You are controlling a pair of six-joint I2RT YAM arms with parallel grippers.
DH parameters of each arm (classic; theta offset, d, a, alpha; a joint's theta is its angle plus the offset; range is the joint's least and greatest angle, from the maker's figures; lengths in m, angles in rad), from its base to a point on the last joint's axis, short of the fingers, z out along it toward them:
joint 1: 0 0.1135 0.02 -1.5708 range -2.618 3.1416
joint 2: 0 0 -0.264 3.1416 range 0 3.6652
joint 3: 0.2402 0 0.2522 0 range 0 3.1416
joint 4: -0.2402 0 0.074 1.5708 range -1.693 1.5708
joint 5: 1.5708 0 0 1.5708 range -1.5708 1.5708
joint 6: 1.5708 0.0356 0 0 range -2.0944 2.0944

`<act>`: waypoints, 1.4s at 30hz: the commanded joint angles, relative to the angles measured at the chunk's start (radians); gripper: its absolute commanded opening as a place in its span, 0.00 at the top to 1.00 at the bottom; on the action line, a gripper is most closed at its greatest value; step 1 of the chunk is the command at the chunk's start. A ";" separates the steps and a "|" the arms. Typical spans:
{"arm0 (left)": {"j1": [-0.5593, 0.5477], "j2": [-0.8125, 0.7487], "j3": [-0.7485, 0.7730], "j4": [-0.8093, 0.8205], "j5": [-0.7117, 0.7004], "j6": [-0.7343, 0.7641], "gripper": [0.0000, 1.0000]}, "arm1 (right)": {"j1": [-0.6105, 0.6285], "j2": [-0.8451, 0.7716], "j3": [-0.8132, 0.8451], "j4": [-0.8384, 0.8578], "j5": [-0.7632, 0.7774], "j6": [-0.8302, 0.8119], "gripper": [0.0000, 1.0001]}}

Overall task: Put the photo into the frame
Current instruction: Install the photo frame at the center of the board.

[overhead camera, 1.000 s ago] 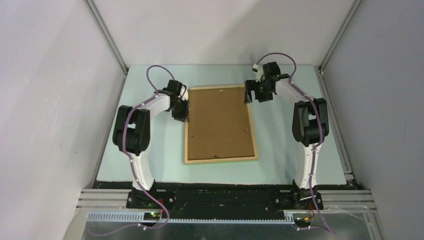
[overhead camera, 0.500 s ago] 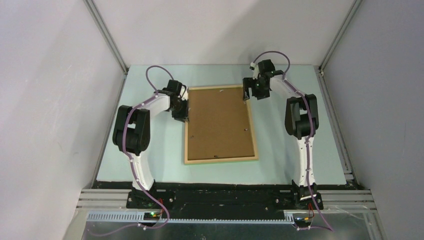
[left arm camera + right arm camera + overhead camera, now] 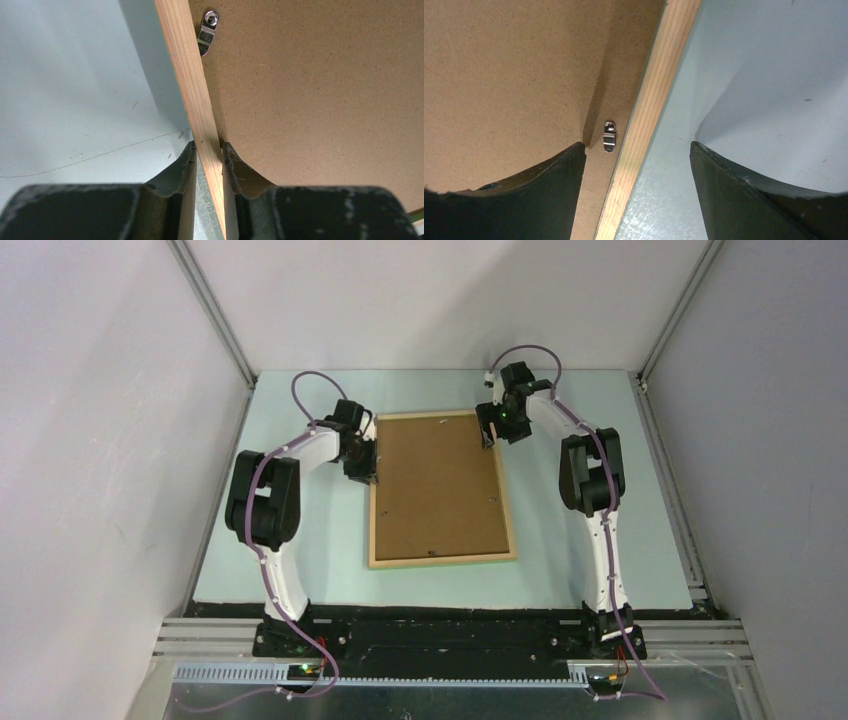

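Frame [image 3: 441,558] lies face-down mid-picture on table [image 3: 340,530], photo [image 3: 437,485] inside it, brown back up. L gripper [image 3: 207,148] pinched tight on frame's left rail. R gripper [image 3: 636,150] wide open, empty, straddling right rail by metal clip [image 3: 609,135], upper right corner.

Setting: robotics lab test cell. Evidence:
- pale green table [image 3: 300,575] boxed in on three sides by plain white panels [image 3: 100,440]
- aluminium rails [image 3: 212,312] rising from the table's far corners
- left arm [image 3: 262,502] and right arm [image 3: 590,475], cabled, bolted to a black plate [image 3: 450,635] along the table's near edge
- slotted cable duct [image 3: 430,672] just beyond that edge
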 commanded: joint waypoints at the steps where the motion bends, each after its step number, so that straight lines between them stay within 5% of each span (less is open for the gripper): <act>1: -0.008 0.023 -0.010 0.017 0.034 0.008 1.00 | 0.013 0.012 0.047 -0.015 0.052 -0.049 0.21; 42: -0.009 0.021 -0.007 0.018 0.031 0.029 1.00 | 0.033 0.089 0.188 -0.095 -0.001 -0.191 0.91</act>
